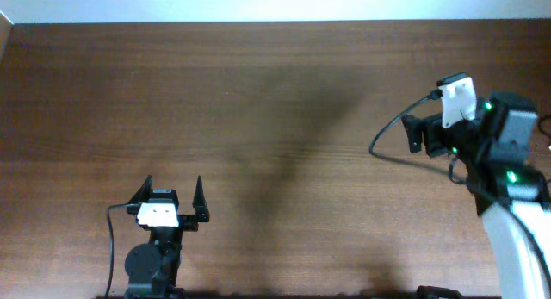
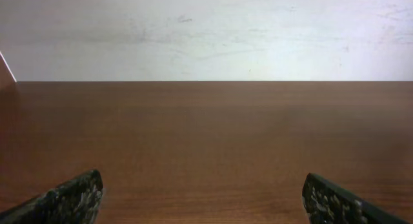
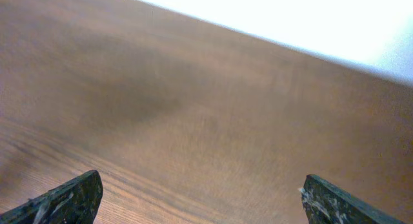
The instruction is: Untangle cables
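Note:
A thin black cable shows at the right edge of the overhead view; any others are hidden or out of view. My left gripper is open and empty near the table's front edge, pointing toward the back; in the left wrist view only bare wood lies between its fingers. My right gripper is raised at the right side of the table and points toward the back and left. In the right wrist view its fingers are wide apart with nothing between them.
The brown wooden table fills the overhead view, with a pale wall beyond its far edge. A thicker black cable loops off the right arm; another runs along the left arm.

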`<state>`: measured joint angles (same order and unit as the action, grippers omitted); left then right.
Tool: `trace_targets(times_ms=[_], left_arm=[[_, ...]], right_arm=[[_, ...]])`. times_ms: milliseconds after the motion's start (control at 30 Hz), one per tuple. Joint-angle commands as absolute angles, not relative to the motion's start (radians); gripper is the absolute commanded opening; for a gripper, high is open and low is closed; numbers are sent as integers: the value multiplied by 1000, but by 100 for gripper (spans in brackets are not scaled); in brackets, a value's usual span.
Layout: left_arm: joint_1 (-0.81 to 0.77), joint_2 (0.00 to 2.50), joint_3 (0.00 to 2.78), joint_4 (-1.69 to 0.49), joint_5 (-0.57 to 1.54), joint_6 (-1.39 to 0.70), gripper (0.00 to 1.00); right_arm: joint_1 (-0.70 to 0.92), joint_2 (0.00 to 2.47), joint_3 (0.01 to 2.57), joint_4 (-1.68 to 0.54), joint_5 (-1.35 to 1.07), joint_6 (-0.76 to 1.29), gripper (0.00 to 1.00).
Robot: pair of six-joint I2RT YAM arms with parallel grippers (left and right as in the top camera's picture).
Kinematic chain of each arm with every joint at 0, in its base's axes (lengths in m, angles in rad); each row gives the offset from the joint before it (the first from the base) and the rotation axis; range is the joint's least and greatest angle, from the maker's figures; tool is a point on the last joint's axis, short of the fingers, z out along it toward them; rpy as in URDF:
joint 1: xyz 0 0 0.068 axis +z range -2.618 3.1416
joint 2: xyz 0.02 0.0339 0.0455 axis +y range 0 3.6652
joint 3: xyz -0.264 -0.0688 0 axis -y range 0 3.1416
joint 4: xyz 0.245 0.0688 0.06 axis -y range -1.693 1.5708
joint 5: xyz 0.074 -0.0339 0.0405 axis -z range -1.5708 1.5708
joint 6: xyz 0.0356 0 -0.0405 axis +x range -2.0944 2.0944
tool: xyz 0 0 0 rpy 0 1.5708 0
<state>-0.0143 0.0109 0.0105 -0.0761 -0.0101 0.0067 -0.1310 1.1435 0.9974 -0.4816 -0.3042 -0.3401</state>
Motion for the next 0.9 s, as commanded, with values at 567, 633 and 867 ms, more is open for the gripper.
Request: trace_targets(times_ms=[567,633,867], left_arm=[[-12,5,10,-84,4,12,99],[-12,5,10,-84,4,12,99],[-12,5,10,-84,4,12,99]], right_arm=[[-98,259,633,-278,-70,-36,99],[-98,181,460,-97,-69,36,99],[-98,3,75,237,130,253,99]])
